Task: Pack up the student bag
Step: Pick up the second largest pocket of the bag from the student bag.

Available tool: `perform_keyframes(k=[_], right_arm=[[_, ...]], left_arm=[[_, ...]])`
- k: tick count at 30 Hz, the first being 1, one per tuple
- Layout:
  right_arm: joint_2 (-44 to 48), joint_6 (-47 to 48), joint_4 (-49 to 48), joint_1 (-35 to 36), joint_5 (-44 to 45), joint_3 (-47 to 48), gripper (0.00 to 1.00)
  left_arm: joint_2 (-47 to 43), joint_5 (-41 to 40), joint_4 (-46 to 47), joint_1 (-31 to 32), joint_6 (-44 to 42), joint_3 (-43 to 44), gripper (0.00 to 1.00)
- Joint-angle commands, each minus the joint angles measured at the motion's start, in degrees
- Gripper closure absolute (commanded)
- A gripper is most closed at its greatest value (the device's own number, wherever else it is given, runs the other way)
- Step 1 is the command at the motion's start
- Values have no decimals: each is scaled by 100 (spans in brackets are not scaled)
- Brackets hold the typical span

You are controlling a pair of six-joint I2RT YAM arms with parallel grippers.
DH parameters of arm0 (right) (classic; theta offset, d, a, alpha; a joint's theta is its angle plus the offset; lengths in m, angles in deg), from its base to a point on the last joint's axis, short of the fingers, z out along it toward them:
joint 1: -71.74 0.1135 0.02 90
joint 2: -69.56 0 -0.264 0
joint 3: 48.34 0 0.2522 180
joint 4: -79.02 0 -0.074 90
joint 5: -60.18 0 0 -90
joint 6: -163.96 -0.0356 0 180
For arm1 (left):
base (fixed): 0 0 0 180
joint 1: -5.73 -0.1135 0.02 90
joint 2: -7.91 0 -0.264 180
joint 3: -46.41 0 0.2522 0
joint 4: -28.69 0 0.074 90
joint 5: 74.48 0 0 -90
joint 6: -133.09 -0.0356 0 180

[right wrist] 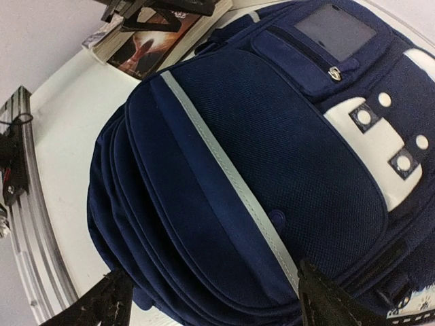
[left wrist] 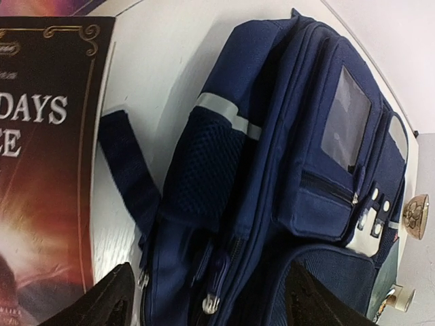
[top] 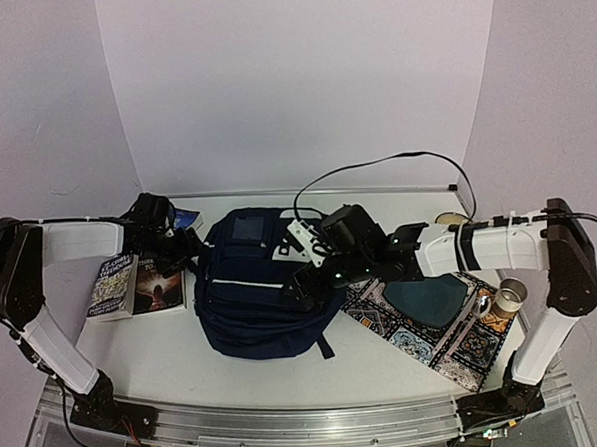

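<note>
- The bag (top: 252, 296) sits flat in the middle of the table (top: 166, 361), front side up, between the two arms.
- It's dark navy with a white stripe over the front pocket, white patches, and a small grey panel (right wrist: 336, 30) near the top.
- The left claw (left wrist: 211, 302) is spread wide with nothing in it. It's right at the bag's left side, and the zip pulls and mesh side pocket show between its fingers (left wrist: 115, 302).
- The right claw (right wrist: 214, 305) is also let go and wide open. It hangs over the bag's right half, above the front pocket, with no fabric pinched that I can see.
- From the top view I can't tell whether either claw actually touches the fabric.
- There are three books left of the bag. The dark red one (top: 157, 289) is just beside it, with a loose strap lying between them, and a paler one (top: 112, 285) is next to that.
- A patterned mat (top: 455, 350) lies right of the bag, under the right arm.
- A small cup (top: 511, 294) stands by the mat's right end.
</note>
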Motion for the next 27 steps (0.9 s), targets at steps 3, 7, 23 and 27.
perform_keyframes(k=[3,7,23,27], right_arm=[[-69,-936,-45,-18,309,-114,15],[-392,-783,-45,-6,367,239,14],[-786,-647,-45,13,337,566,14],[-800,-630,-54,16,335,574,14]], left_arm=[[548,408,28,-42,-505,553,39],[524,418,-5,-18,-531,580,55],[1060,567,-219,180,-825,846,70],[1148,451,-228,191,-813,833,77]])
